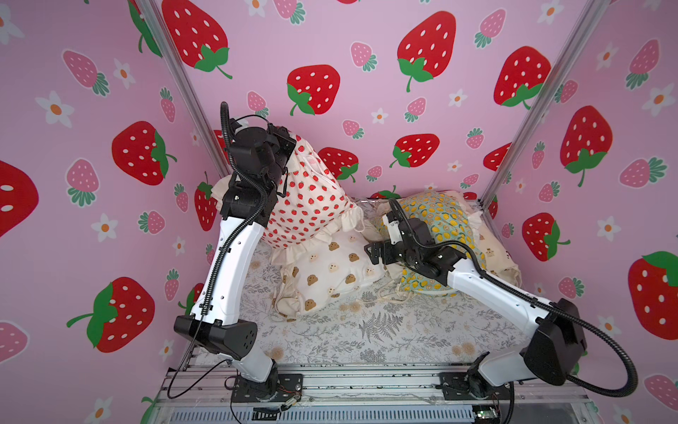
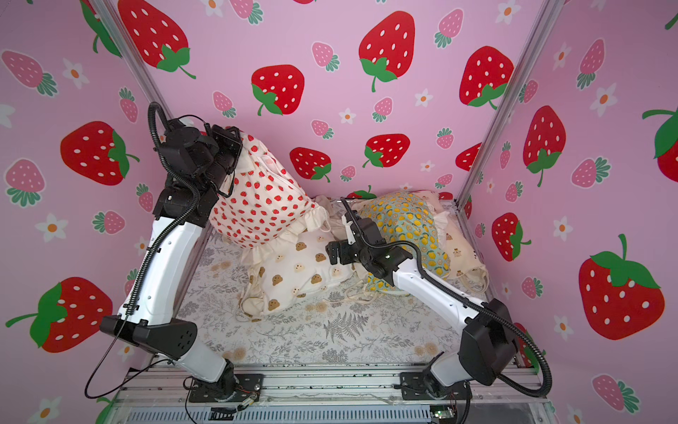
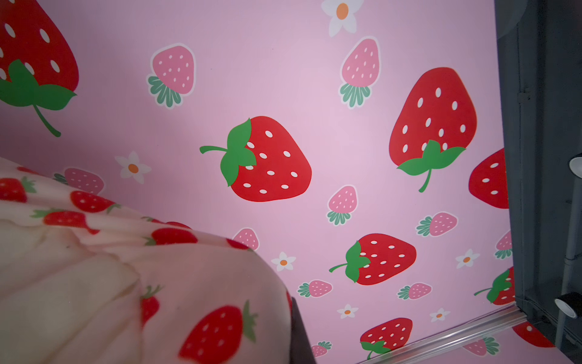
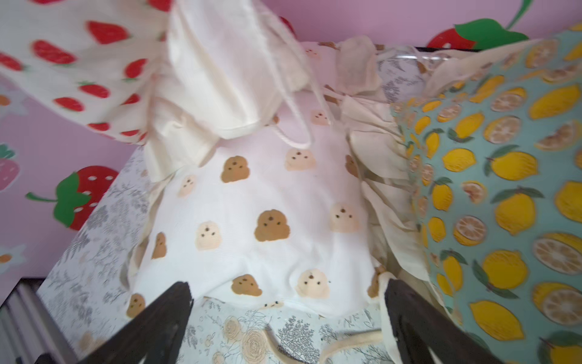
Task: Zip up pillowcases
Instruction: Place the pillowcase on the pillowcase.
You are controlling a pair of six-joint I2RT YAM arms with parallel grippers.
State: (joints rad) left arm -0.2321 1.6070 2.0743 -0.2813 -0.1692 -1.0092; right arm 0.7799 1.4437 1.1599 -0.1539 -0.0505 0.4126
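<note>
Top view: left gripper (image 1: 288, 145) clamped shut on the raised corner of the strawberry pillowcase (image 1: 312, 209), whose lower ruffle lay against the bear-head pillowcase (image 1: 330, 271); right gripper (image 1: 371, 253) hung wide and empty over it; the pinch could slip under the stuffing's weight.

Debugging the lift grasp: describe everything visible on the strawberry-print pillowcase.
The strawberry pillowcase is a stuffed case of white fabric printed with small red strawberries, edged with a gathered cream ruffle. It is lifted and tilted at the back left of the workspace. Its upper corner is bunched in the shut left end effector. Its lower ruffled edge rests on the bear-head pillowcase. The upper face is creased, and no zipper can be made out.
</note>
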